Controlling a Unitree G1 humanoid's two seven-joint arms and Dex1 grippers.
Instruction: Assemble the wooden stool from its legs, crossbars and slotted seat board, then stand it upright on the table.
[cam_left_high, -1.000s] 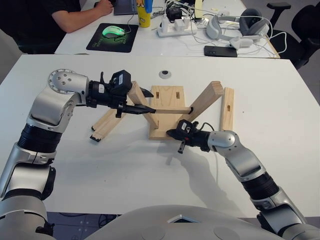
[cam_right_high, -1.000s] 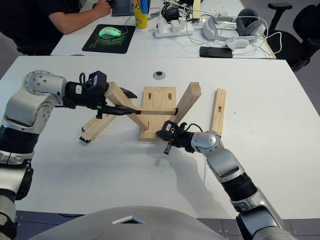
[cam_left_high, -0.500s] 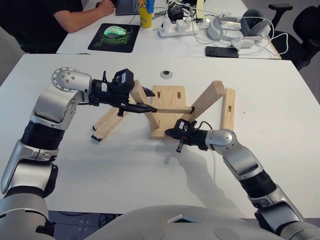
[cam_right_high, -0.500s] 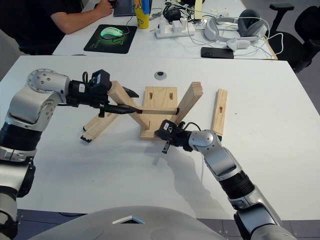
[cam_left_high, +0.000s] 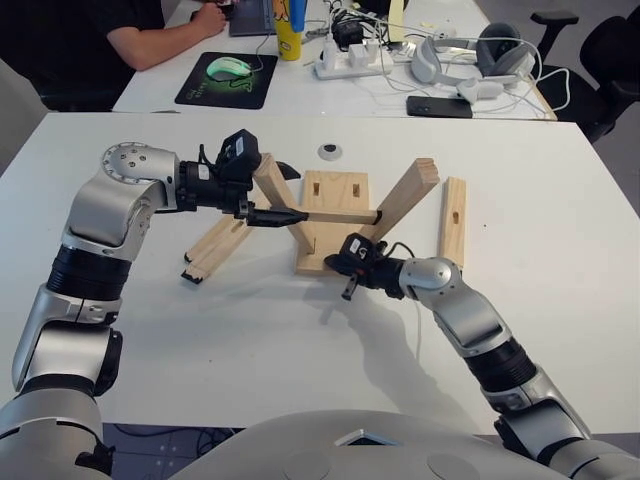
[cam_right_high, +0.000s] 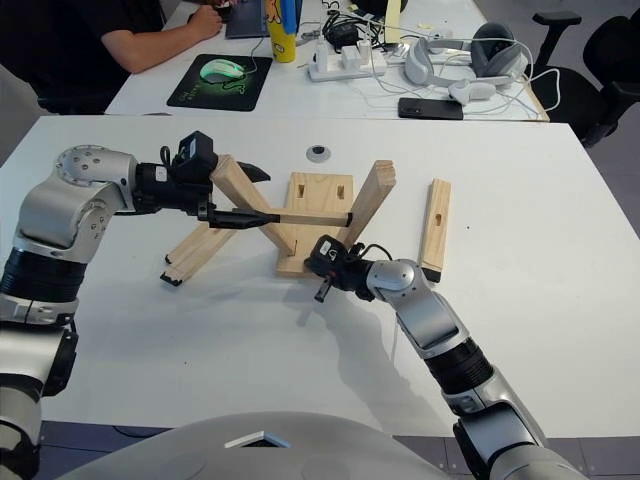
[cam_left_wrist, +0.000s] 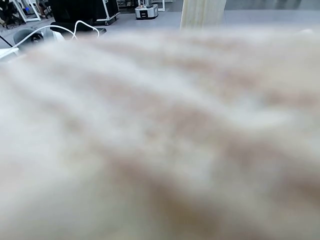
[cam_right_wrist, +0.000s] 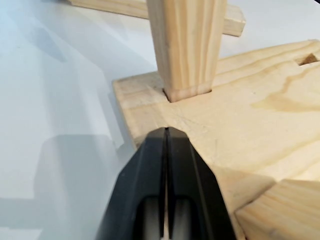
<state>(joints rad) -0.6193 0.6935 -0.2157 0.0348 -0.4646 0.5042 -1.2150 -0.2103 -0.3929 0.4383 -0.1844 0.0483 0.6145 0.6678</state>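
The slotted seat board (cam_left_high: 335, 188) lies flat on the white table. Two legs stand tilted in its slots, the left leg (cam_left_high: 272, 180) and the right leg (cam_left_high: 408, 198), joined by a thin crossbar (cam_left_high: 345, 215). My left gripper (cam_left_high: 295, 195) is opening around the left leg, one finger behind it and one in front; blurred wood is close in the left wrist view. My right gripper (cam_right_wrist: 165, 132) is shut on nothing, its tip against the seat board (cam_right_wrist: 250, 110) by the base of a leg (cam_right_wrist: 184, 45). In the eye views it (cam_left_high: 338, 262) sits at the board's near edge.
A loose leg (cam_left_high: 452, 218) lies to the right of the board, another wooden piece (cam_left_high: 213, 248) to its left. A small grey disc (cam_left_high: 330, 151) sits behind. A second table behind holds a mouse pad (cam_left_high: 228, 78), phone and headset.
My right gripper has slid a little leftward along the board's near edge. The left gripper and the leg it is letting go of have barely shifted.
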